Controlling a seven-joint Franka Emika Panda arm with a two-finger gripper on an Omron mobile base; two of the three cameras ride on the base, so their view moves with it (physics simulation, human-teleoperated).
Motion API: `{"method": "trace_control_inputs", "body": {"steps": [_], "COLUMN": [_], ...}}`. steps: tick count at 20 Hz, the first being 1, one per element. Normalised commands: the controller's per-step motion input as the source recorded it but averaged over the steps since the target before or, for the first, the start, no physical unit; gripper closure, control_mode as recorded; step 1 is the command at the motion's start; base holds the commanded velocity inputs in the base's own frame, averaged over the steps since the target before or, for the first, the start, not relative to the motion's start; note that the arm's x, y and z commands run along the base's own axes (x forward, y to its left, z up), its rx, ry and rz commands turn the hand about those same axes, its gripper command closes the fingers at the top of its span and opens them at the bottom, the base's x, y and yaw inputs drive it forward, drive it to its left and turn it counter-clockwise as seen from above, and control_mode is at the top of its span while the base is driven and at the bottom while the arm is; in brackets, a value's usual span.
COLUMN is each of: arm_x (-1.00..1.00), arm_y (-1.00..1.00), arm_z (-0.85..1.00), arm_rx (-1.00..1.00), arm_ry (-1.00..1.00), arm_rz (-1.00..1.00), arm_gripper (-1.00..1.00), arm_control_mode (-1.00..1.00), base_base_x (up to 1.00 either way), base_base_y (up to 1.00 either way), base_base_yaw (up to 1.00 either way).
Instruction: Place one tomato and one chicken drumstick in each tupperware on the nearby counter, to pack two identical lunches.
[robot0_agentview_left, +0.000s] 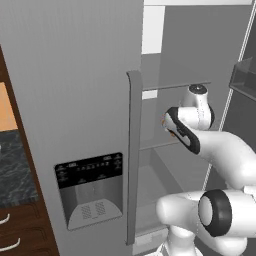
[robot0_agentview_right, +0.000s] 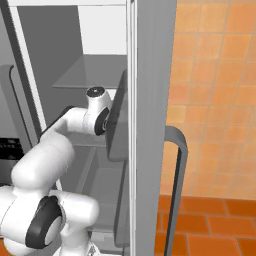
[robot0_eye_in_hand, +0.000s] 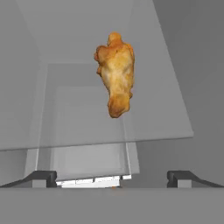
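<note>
Two dark fingertips (robot0_eye_in_hand: 41, 177) stand far apart at the near edge of the hand view, one at each side; the gripper (robot0_eye_in_hand: 112, 178) is spread to its widest and holds nothing. Just beyond the tips lies a clear glass shelf (robot0_eye_in_hand: 166, 118) inside the fridge, and through it a lower compartment with pale walls can be seen. On the shelf, farther in and roughly midway between the two tips, lies a golden-brown chicken drumstick (robot0_eye_in_hand: 115, 74), its long axis running away from the hand. It is well apart from the fingers and nothing touches it.

From the left base view, the white arm (robot0_agentview_left: 220, 155) rises from the lower right and reaches into the open fridge, past the tall grey handle (robot0_agentview_left: 134, 150) of the shut left door (robot0_agentview_left: 75, 90). That door carries a dark dispenser panel (robot0_agentview_left: 90, 187). At the far left edge shows a strip of the counter (robot0_agentview_left: 12, 170), black with white marbling, above dark brown drawers (robot0_agentview_left: 20, 227) with curved silver handles.

From the right base view, the arm bends in from the lower left toward the fridge shelves (robot0_agentview_right: 90, 75), beside the swung-open right door (robot0_agentview_right: 150, 125). Orange tiled wall (robot0_agentview_right: 215, 90) lies beyond on the right.
</note>
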Motion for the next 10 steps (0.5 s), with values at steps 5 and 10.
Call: {"method": "trace_control_inputs", "body": {"steps": [5, 10], "arm_x": [0.51, 0.29], "arm_y": [0.00, 0.00], "arm_z": [-0.18, -0.36], "arm_rx": [-0.01, 0.00], "arm_ry": [0.00, -0.01], "arm_rz": [0.00, 0.00], "arm_gripper": [-1.00, -1.00], "arm_control_mode": [-1.00, -1.00], "base_base_x": [0.00, 0.00], "base_base_y": [0.00, 0.00], "base_base_yaw": [0.00, 0.00]}}
